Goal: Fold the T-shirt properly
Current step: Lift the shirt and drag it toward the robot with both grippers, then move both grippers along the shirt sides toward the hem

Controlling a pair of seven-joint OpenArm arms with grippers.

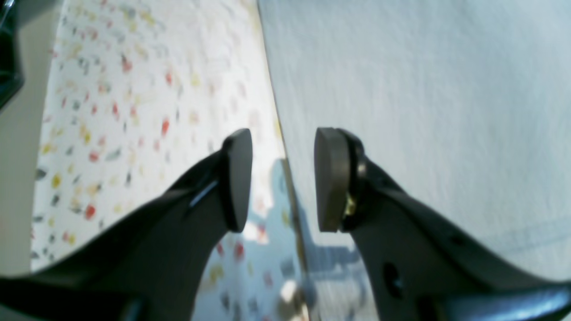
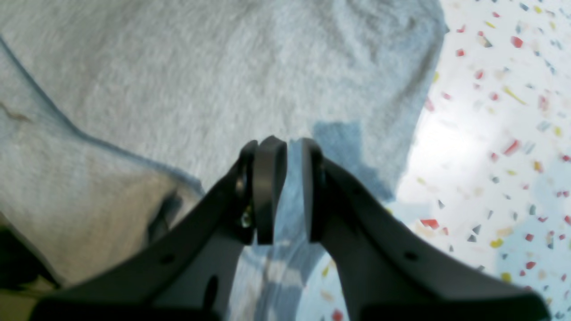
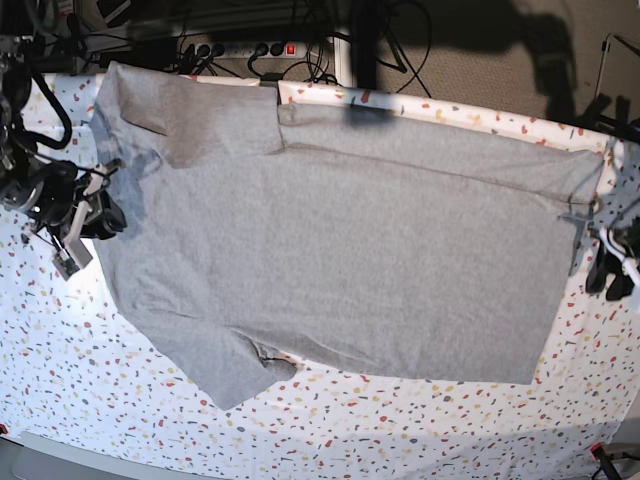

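A: Looking at the T-shirt [image 3: 340, 260], it lies across most of the counter [image 3: 120, 400], with its far side already folded over onto the body in a long strip. Its hem runs along the counter's right edge, its collar end lies toward the left edge, and one sleeve lies folded in near the far left corner. The other sleeve points at the near edge.

B: And the tools?

A: The left tool [image 1: 282, 178] is spread, with nothing between its pads. It sits right over the hem edge, one pad above the cloth [image 1: 424, 111], the other above bare speckled counter [image 1: 147, 89]. The right tool [image 2: 287, 191] shows a narrow gap and holds nothing that I can see. It hangs over the cloth [image 2: 178, 80] close to its edge, at the counter's left edge.

B: So what could go wrong?

A: I judge the hem pinch to be the weak point. The edge lies flat on the counter, so a pad could slide over it and close on air, or catch only the top layer. Then the fold would drag one layer and leave the back bunched.

B: Anything on the other end?

A: The narrow gap there may push the fabric into a ridge instead of taking it. And the sleeve folded in near the far left corner could snag or pull the shirt crooked if both ends lift unevenly. A skewed lift means a slanted crease.
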